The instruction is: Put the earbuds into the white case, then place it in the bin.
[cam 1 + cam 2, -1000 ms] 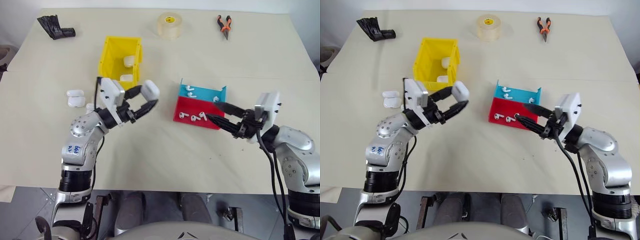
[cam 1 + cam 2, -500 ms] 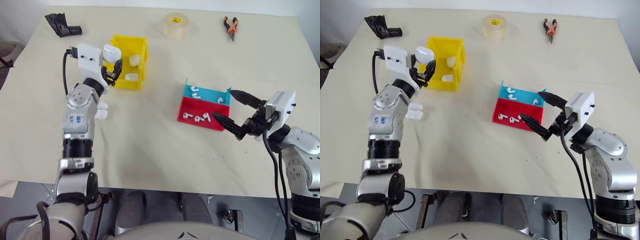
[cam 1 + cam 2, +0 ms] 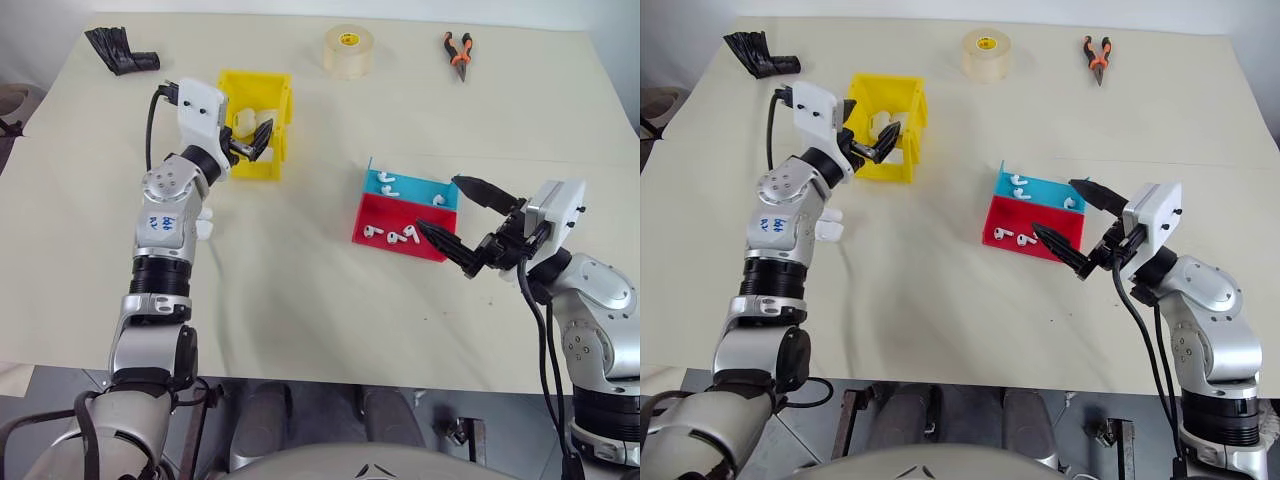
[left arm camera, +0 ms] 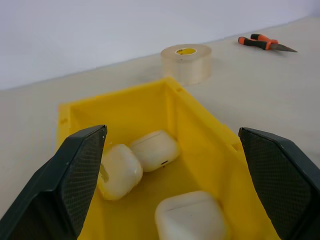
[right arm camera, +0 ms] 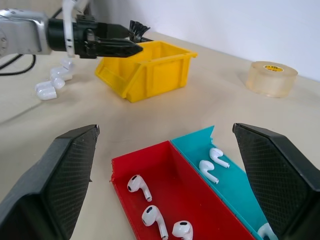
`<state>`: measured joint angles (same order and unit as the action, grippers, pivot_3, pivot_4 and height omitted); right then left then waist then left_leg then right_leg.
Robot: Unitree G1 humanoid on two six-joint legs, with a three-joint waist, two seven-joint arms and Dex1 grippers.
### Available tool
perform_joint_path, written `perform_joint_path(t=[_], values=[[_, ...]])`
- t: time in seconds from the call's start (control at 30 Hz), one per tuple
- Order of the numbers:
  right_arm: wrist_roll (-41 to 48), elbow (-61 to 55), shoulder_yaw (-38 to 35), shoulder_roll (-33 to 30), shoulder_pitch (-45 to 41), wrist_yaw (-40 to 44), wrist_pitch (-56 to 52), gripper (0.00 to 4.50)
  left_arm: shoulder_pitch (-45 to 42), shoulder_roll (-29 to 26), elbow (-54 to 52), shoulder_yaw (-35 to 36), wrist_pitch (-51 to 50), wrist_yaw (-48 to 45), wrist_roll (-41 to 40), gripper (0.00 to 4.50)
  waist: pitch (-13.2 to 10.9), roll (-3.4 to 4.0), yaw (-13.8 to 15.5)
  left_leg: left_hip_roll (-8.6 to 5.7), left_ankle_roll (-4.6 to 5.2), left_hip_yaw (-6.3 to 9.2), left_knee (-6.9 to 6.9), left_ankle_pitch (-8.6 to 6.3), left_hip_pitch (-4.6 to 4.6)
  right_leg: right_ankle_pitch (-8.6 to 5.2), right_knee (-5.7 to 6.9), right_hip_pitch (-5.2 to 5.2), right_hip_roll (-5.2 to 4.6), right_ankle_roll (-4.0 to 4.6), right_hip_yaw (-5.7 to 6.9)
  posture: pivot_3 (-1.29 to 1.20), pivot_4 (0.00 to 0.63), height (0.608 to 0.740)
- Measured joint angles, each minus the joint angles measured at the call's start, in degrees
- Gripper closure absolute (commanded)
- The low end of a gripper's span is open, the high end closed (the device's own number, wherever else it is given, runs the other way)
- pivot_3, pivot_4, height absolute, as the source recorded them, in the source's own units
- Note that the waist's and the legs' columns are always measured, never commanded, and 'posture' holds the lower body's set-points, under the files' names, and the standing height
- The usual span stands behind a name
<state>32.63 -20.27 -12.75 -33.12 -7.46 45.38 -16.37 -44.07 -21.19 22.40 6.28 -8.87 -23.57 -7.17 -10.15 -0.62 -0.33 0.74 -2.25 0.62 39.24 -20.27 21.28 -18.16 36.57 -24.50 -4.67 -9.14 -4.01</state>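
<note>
Left hand [image 3: 258, 140] open over the bin [image 3: 275, 95], three white cases [image 4: 152, 150] lying just beneath; right hand [image 3: 462, 222] open beside the earbuds [image 5: 137, 184]; best to withdraw straight upward, clear of the walls.

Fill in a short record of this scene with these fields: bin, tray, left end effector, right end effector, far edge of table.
bin: yellow bin holding three white cases
tray: red and blue tray with loose earbuds
left end effector: left end effector open over the bin, holding nothing
right end effector: right end effector open, beside the tray
far edge of table: tape roll, pliers, black object
</note>
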Motion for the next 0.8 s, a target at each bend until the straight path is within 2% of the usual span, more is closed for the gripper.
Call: perform_joint_path(t=[0.13,0.27,0.4,0.57,0.8], values=[[0.01,0.06,0.32,-0.15,-0.24,0.17,-0.11,0.0,7.41,-4.01,-9.64,-0.68,-2.93,-8.87,-4.09,0.01,0.0,0.0,0.06,0.01,0.0,0.03,0.0,0.0,0.0,0.01,-0.01,0.01,0.0,0.02,0.0,0.0,0.15,0.74],[0.08,0.61,0.79,-3.06,-0.72,2.97,-0.37,0.0,21.76,-12.45,-22.65,-1.6,-3.65,-25.58,-11.33,0.01,0.01,0.01,-0.77,0.09,0.0,0.26,-0.05,-0.01,-0.02,0.0,-0.02,-0.01,0.01,0.08,0.01,0.0,0.15,0.74],[0.08,3.04,0.82,-6.44,-1.22,6.68,-0.34,0.0,29.76,-20.62,-30.39,-0.64,-9.5,-35.37,-17.88,0.01,0.0,0.01,-1.03,0.08,0.05,0.29,-0.04,-0.01,-0.09,0.01,-0.02,0.11,0.0,0.13,0.04,0.0,0.15,0.74],[-0.13,6.28,0.94,-7.8,-1.38,10.44,0.41,0.0,31.35,-22.04,-31.66,2.4,-10.42,-35.9,-19.85,0.01,0.0,0.0,-0.9,0.07,0.13,0.28,-0.03,-0.01,-0.09,0.03,-0.02,0.16,0.01,0.15,0.08,0.0,0.15,0.74],[-1.95,9.56,0.92,-8.05,-1.31,12.8,3.2,0.0,30.45,-19.23,-30.37,3.82,-2.95,-30.86,-16.08,0.01,0.0,0.01,-1.13,0.07,0.12,0.23,-0.03,-0.01,-0.08,0.03,-0.04,0.15,0.01,0.15,0.08,0.0,0.15,0.74]])
